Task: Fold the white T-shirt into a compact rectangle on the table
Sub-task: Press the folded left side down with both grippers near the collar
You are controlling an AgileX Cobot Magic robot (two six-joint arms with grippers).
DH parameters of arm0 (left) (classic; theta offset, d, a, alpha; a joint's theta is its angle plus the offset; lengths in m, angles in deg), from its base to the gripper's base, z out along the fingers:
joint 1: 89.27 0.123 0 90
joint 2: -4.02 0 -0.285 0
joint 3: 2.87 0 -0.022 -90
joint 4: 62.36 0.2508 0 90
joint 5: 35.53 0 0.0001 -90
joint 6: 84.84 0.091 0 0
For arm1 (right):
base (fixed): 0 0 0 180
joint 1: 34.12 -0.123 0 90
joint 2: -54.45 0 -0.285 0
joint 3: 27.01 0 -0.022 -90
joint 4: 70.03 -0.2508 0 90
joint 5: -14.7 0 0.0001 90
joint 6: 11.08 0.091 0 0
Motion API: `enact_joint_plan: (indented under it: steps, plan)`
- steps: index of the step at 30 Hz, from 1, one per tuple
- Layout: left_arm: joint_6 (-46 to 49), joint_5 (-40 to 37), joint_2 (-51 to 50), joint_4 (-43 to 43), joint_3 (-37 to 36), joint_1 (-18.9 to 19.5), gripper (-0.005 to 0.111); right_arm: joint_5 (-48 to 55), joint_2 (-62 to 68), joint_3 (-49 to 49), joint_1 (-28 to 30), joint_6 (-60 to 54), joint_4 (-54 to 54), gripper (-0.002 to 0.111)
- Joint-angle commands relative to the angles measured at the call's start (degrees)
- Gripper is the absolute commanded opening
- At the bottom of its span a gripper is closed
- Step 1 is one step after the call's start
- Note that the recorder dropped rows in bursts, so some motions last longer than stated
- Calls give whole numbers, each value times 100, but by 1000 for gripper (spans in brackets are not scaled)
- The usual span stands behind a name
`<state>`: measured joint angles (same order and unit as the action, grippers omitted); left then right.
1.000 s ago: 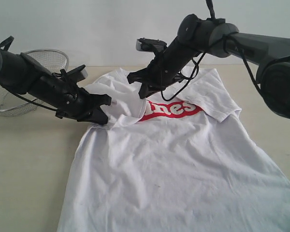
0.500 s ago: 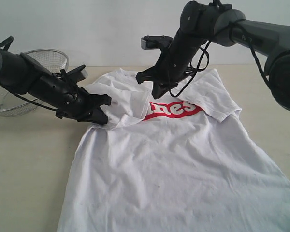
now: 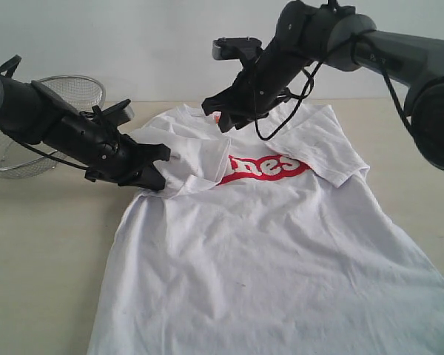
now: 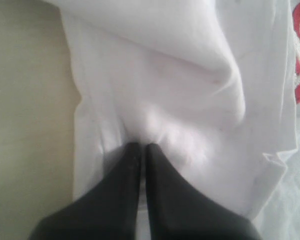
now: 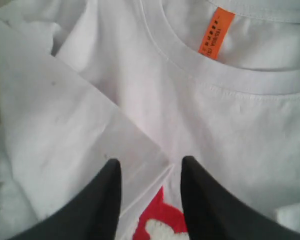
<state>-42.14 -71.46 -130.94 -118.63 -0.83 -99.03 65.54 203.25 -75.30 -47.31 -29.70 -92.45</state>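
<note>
Release just happened: the right gripper [image 3: 220, 122] has lifted off the sleeve [image 5: 65, 135], jaws now spread and holding nothing. We see the sleeve lying folded over the chest. The left gripper [image 3: 154, 177] stays pressed together, pinching the shirt [image 3: 281, 244] at the fold's edge. The shirt lies face-up on the table [image 3: 37, 244]. We judge one sleeve fold set; the other folds remain.
</note>
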Motion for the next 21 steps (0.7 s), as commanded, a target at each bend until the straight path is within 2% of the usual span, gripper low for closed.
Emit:
enact_joint_plan:
  steps: [1,12,16,21]
  plan:
    - [-69,-2,-20,67,-18,-27,5,-443,272,-44,1,11,-451,42]
    - [-69,-2,-20,67,-18,-27,5,-471,530,-44,1,11,-806,42]
    - [-70,-14,-20,67,-18,-27,5,-523,530,-44,1,209,-265,42]
    - [-70,-14,-20,67,-18,-27,5,-405,544,-44,1,389,-347,42]
